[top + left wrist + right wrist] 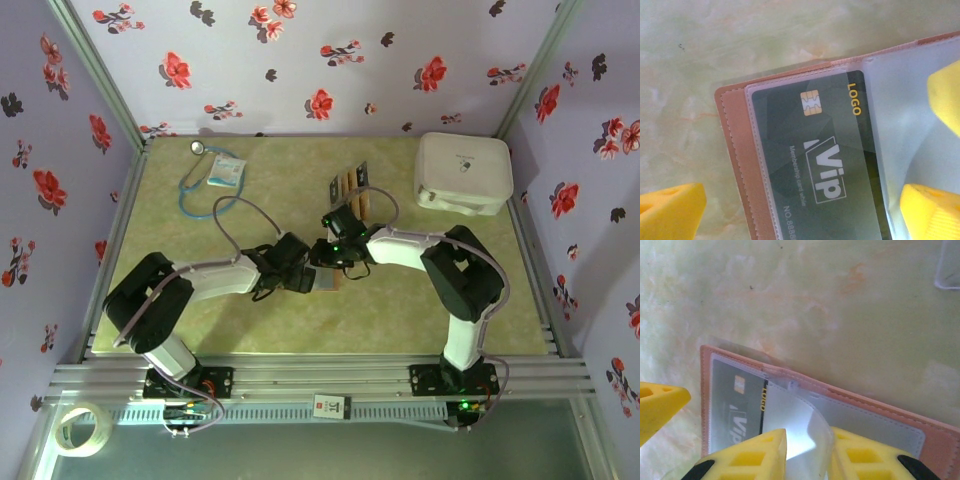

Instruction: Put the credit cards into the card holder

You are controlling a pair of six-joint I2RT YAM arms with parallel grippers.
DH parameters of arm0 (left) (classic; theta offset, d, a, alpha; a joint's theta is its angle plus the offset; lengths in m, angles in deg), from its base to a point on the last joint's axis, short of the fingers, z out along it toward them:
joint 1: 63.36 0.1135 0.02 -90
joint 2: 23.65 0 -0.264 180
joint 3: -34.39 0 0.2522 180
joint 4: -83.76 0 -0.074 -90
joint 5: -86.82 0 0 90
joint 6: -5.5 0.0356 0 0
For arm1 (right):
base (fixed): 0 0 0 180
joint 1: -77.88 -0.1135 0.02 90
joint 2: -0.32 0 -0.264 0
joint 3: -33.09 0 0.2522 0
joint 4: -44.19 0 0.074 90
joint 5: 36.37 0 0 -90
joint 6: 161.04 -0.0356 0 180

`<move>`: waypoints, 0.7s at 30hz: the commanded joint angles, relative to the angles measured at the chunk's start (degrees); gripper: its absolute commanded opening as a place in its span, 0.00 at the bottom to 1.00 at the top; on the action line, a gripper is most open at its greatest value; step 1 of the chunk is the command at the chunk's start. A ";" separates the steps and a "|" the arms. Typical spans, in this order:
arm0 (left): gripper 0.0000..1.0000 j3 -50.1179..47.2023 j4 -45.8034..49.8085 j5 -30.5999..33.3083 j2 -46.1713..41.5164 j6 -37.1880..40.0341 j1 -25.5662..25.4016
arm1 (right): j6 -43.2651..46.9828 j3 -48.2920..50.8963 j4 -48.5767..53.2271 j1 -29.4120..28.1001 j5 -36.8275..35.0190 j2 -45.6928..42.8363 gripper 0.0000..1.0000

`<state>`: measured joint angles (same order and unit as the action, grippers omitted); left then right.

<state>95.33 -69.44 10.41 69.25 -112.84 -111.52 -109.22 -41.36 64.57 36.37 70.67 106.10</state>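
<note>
The card holder (735,150) lies open on the table, reddish-brown, with a dark VIP credit card (820,165) inside its left clear pocket. My left gripper (800,215) is open wide and straddles that half of the holder. My right gripper (807,437) is open a little, with a curled clear pocket leaf (805,425) standing between its fingers, against the right one. Both grippers meet over the card holder (328,281) at the table's middle. Several more credit cards (350,186), dark and orange, lie behind them.
A big white rounded case (462,172) sits at the back right. A blue stethoscope (196,185) and a small packet (227,171) lie at the back left. A tape roll (80,428) rests off the table, front left.
</note>
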 commanded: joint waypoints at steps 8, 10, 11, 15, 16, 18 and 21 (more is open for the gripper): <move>1.00 1.91 7.74 4.34 -14.30 -0.66 3.41 | -4.58 -2.32 -2.21 -3.30 2.07 0.20 0.26; 1.00 1.36 8.42 4.44 -16.85 -0.67 4.54 | -5.04 -3.91 -2.22 -4.06 1.96 1.83 0.26; 1.00 0.81 8.57 4.47 -18.04 -0.69 5.12 | -5.28 -4.84 -2.22 -4.35 1.93 2.96 0.26; 1.00 -1.00 9.32 4.44 -21.41 -1.18 7.22 | -6.12 -8.23 -2.61 -5.66 1.42 6.99 0.26; 1.00 -1.58 9.40 4.44 -22.11 -1.28 7.60 | -6.25 -9.11 -2.57 -5.92 1.21 7.90 0.26; 1.00 -2.38 9.53 4.48 -23.10 -1.54 8.07 | -6.43 -10.54 -2.38 -6.12 0.95 9.64 0.26; 1.00 -3.26 9.62 4.39 -23.92 -1.72 8.42 | -7.10 -11.59 -2.86 -6.33 1.11 11.28 0.27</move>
<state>93.38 -61.66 13.40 46.43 -113.34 -103.61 -114.88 -51.21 61.83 30.31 72.15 115.76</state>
